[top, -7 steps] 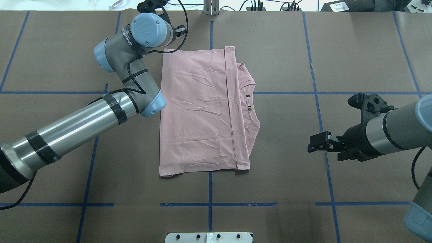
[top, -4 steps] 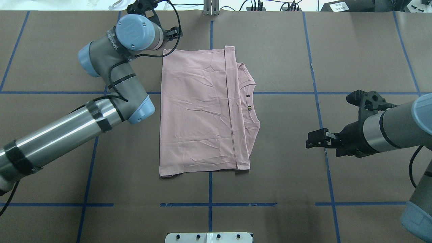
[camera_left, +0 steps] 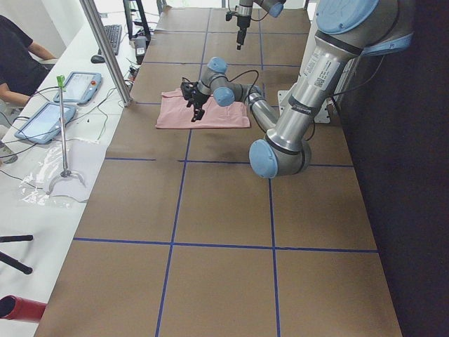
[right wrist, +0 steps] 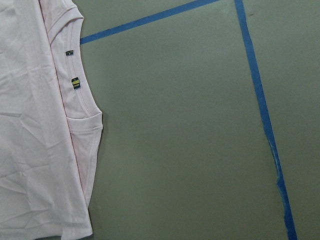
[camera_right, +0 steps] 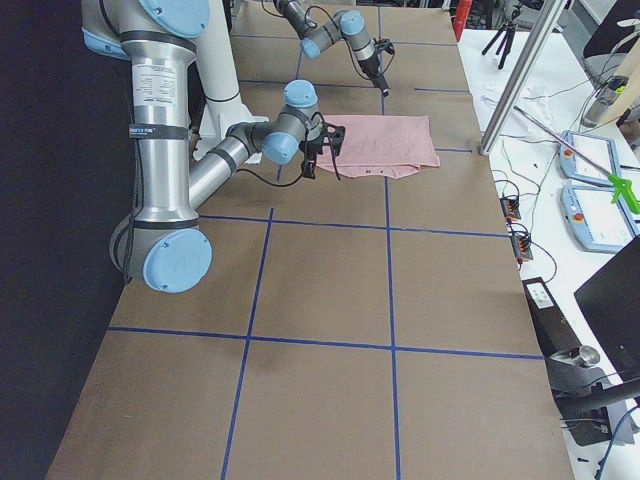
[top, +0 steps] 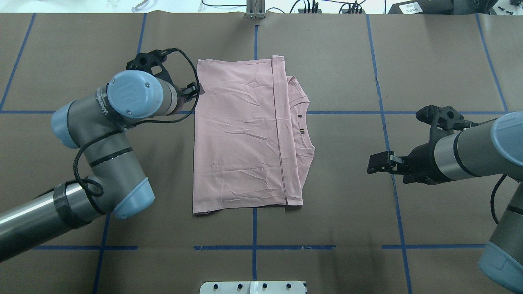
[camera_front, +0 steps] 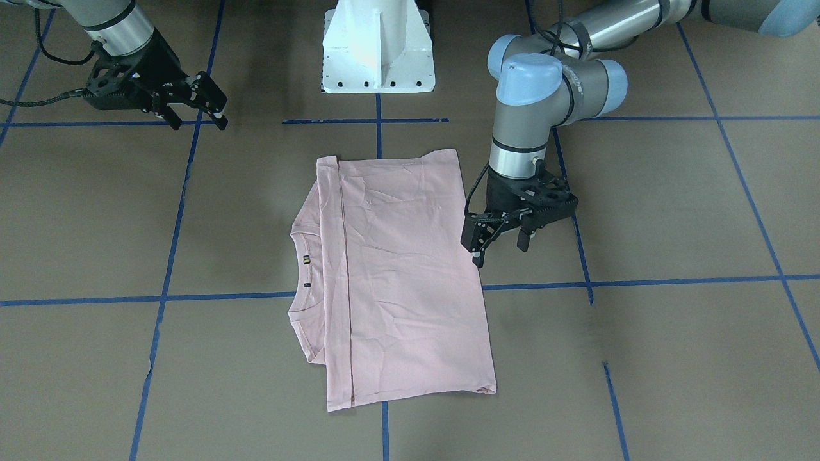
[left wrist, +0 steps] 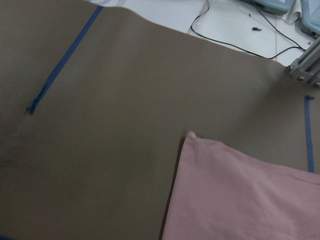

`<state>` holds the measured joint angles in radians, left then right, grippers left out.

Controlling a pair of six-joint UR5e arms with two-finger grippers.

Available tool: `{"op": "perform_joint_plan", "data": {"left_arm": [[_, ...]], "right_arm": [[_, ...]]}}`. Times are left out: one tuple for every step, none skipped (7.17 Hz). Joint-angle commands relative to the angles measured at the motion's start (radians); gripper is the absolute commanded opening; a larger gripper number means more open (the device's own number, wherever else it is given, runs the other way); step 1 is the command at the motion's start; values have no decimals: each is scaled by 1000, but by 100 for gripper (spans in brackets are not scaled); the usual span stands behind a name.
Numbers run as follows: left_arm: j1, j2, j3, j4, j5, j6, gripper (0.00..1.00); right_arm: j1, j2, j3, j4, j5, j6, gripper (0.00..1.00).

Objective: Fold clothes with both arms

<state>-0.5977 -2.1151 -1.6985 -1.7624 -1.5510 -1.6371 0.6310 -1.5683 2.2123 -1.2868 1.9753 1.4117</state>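
Observation:
The pale pink T-shirt (top: 241, 134) lies folded flat on the brown table, collar (top: 303, 126) toward my right; its print is hidden. It also shows in the front view (camera_front: 403, 275). My left gripper (camera_front: 500, 251) is open and empty. It hovers low at the shirt's left edge, near the far corner, and only one finger (top: 197, 90) shows from overhead. The left wrist view shows that shirt corner (left wrist: 192, 137). My right gripper (top: 374, 164) is open and empty, well to the right of the collar. The right wrist view shows the collar side (right wrist: 75, 100).
Blue tape lines (top: 253, 247) grid the brown table cover. The white pedestal base (camera_front: 378, 51) stands at the robot's side. Beyond the table's far edge are a metal post (camera_left: 105, 49), tablets (camera_left: 77, 88) and cables.
My left arm has swung back toward the robot, bringing its gripper from beyond the shirt's far-left corner down along the left edge. My right gripper has crept slightly toward the shirt.

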Motion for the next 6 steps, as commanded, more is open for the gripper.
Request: {"op": "perform_joint_plan", "data": {"left_arm": [[160, 102, -132, 95, 5, -243, 100], [208, 115, -153, 113, 5, -313, 100], [258, 110, -155, 151, 6, -361, 100], [283, 106, -158, 153, 5, -380, 100], [318, 98, -153, 153, 5, -380, 100], [322, 95, -153, 153, 5, -380, 100]], "right_arm": [[1, 7, -8, 0, -3, 0, 100], [3, 13, -9, 0, -3, 0, 100], [3, 19, -8, 0, -3, 0, 100], [3, 22, -8, 1, -1, 0, 100], [3, 24, -8, 1, -3, 0, 100], [4, 22, -9, 1, -3, 0, 100]]}}
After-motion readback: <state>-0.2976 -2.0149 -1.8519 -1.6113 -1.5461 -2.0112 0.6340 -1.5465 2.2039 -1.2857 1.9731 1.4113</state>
